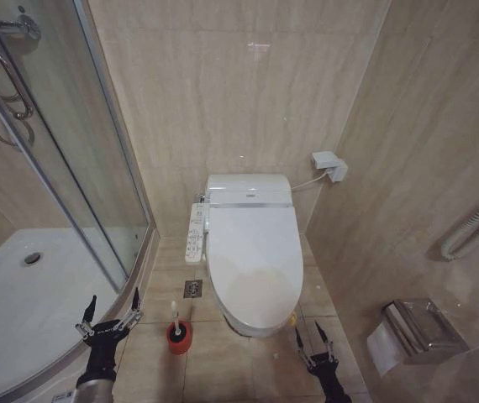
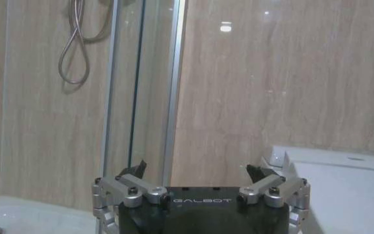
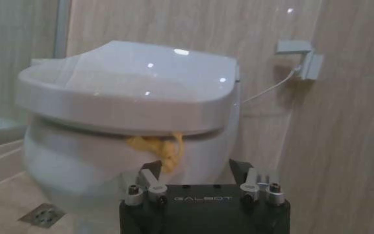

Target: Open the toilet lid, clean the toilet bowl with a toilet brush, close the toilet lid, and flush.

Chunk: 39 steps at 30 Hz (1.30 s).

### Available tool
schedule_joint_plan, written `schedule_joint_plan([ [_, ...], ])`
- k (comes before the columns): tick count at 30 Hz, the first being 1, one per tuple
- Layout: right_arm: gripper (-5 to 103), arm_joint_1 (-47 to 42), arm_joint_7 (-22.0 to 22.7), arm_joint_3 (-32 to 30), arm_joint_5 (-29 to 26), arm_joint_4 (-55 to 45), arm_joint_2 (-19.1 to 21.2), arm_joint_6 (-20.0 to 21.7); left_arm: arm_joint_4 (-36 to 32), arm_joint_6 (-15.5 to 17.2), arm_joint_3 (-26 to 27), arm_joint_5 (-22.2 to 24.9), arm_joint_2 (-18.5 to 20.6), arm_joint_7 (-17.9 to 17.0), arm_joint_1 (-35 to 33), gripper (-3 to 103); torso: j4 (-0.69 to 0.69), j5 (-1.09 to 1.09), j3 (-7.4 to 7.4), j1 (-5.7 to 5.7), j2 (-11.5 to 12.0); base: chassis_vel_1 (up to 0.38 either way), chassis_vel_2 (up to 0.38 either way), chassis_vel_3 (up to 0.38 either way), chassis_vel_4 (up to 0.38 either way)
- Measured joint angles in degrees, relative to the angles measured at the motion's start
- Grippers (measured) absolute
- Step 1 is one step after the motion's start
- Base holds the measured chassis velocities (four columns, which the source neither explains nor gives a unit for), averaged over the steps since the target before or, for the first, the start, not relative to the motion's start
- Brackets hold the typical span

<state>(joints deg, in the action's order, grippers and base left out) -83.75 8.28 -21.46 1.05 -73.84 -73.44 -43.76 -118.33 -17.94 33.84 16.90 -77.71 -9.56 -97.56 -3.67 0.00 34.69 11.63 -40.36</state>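
The toilet lid (image 1: 255, 252) is lying shut, long axis running from the wall toward the robot. The right wrist view is showing its yellow tag (image 3: 158, 148). The toilet brush (image 1: 175, 317) is standing upright in its red holder (image 1: 179, 337) on the floor. Left gripper (image 1: 110, 311) and right gripper (image 1: 311, 338) are hovering low, jaws released.

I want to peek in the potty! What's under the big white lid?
The toilet lid is shut, so the bowl's inside is hidden. A yellow tag hangs below its front edge. Both hands, left and right, wait open nearby.
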Motion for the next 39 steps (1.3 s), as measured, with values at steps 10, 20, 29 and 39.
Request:
schedule_joint_plan([
  [10,86,2.5,-3.6,1.9,-3.2,1.7,-0.3,-0.5,-0.1,-0.1,0.5,-0.3,-0.4,0.0,-0.6,100,0.0,0.0,0.0,0.0,0.0,0.0,0.0,0.0,0.0],
  [20,97,5.7,-4.7,1.2,-4.1,4.0,-0.6,-1.4,-0.5,-0.4,0.5,-1.0,-1.1,0.0,-1.1,100,0.0,0.0,0.0,0.0,0.0,0.0,0.0,0.0,0.0],
  [29,73,6.6,-5.4,1.1,-4.6,4.7,-0.4,-1.5,-0.6,-0.5,0.6,-1.2,-1.2,-0.1,-1.2,100,0.01,0.0,0.0,0.0,0.0,0.0,0.0,0.0,0.0],
  [39,45,5.9,-6.0,1.8,-4.3,4.5,-0.8,-1.9,-0.3,-0.6,0.5,-1.2,-1.3,-0.1,-1.0,100,0.0,0.0,0.0,0.0,0.0,0.0,0.0,0.0,0.0],
])
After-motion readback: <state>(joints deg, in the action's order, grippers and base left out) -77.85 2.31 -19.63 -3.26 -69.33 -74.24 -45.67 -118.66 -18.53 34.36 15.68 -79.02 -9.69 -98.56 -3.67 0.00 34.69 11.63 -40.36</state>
